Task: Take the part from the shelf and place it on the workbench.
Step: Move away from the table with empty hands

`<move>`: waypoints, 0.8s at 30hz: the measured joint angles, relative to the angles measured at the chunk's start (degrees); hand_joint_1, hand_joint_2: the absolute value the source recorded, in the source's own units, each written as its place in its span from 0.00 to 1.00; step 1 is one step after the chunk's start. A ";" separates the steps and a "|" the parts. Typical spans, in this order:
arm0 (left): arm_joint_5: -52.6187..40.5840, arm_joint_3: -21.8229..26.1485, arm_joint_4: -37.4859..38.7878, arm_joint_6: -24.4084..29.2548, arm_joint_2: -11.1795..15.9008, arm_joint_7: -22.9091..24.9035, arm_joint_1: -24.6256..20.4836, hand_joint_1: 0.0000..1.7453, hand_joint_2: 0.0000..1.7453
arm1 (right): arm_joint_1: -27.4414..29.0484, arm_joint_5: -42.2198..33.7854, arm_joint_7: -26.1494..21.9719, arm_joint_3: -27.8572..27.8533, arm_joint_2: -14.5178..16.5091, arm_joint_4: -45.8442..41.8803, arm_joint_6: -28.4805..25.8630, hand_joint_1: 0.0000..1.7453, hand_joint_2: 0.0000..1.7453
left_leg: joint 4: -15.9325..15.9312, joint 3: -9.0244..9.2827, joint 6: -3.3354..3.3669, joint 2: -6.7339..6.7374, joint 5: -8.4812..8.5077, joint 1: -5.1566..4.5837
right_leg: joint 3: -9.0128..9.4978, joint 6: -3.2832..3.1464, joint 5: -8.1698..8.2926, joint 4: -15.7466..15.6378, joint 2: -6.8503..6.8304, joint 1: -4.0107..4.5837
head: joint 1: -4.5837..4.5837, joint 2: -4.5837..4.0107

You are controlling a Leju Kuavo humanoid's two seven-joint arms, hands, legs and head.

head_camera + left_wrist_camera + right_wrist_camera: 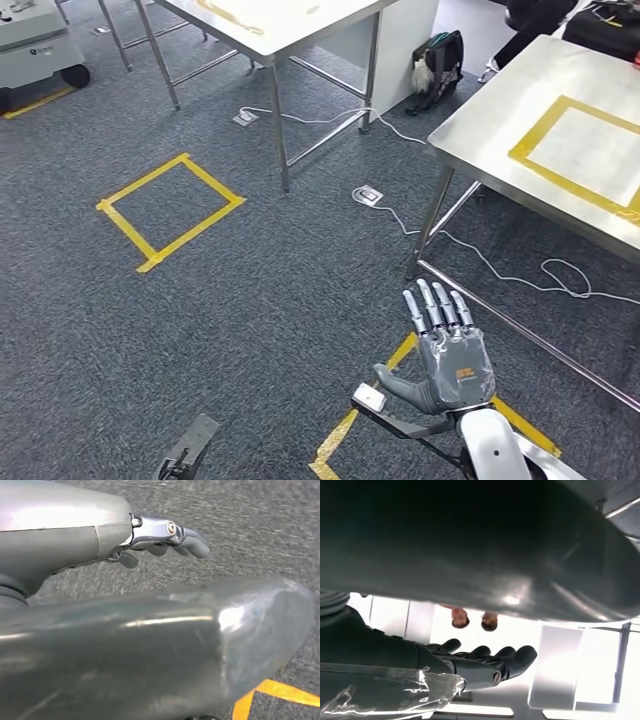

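Observation:
A steel workbench (490,130) with a yellow tape rectangle (537,125) on its top stands ahead on the right. My right hand (447,352) hovers over the carpet short of that bench's near leg, back of the hand up, fingers straight and side by side, thumb out to the side. Nothing lies between its thumb and fingers (497,660) in the right wrist view. My left hand (166,535) hangs over the grey carpet with its fingers stretched forward and slightly bent, holding nothing.
A yellow tape square (170,210) marks the carpet at the left. White cables (490,268) and a floor socket (367,195) lie by the bench legs. A second steel table (302,25) and a dark bag (438,60) stand farther back. Two people (471,620) appear behind my right hand.

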 joint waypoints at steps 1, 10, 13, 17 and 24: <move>0.00 0.00 0.01 0.00 0.02 -0.01 0.05 0.00 0.00 | 0.00 -0.01 0.00 -0.01 -0.03 -0.05 -0.01 0.00 0.00 | 0.01 -0.33 -0.39 -0.66 0.24 0.04 | 0.16 -0.23 -0.14 -0.34 -0.17 0.05 | -0.04 0.00; 0.03 0.00 0.02 -0.02 0.15 -0.02 0.20 0.00 0.00 | 0.16 0.00 -0.01 -0.10 -0.11 -0.41 -0.01 0.00 0.00 | 16.03 -8.17 -2.27 6.08 -6.88 0.15 | -0.02 -1.91 0.52 -0.70 -7.19 0.36 | -0.90 0.00; 0.04 0.00 0.02 -0.02 0.15 -0.02 0.13 0.00 0.00 | 0.15 0.01 -0.01 -0.13 -0.11 -0.43 -0.01 0.00 0.00 | 5.77 -2.02 -1.92 8.67 -2.54 -0.11 | 0.16 -1.60 0.32 -0.62 -9.35 0.58 | -0.94 0.00; -0.01 0.00 0.02 -0.04 0.11 -0.02 -0.08 0.00 0.00 | 0.07 0.00 -0.01 -0.19 -0.20 -0.55 -0.01 0.00 0.00 | 0.16 0.74 -0.54 9.67 -1.49 -0.57 | 0.59 -0.53 -0.05 -0.75 -11.80 1.13 | -0.79 0.00; -0.19 0.00 0.02 -0.60 -0.07 -0.02 -0.08 0.00 0.00 | 0.41 -0.01 0.01 -0.26 -0.61 -0.73 -0.14 0.00 0.00 | -0.10 0.69 1.05 4.66 -1.00 -0.21 | -7.33 0.47 -7.97 15.96 -4.86 0.67 | -0.20 0.00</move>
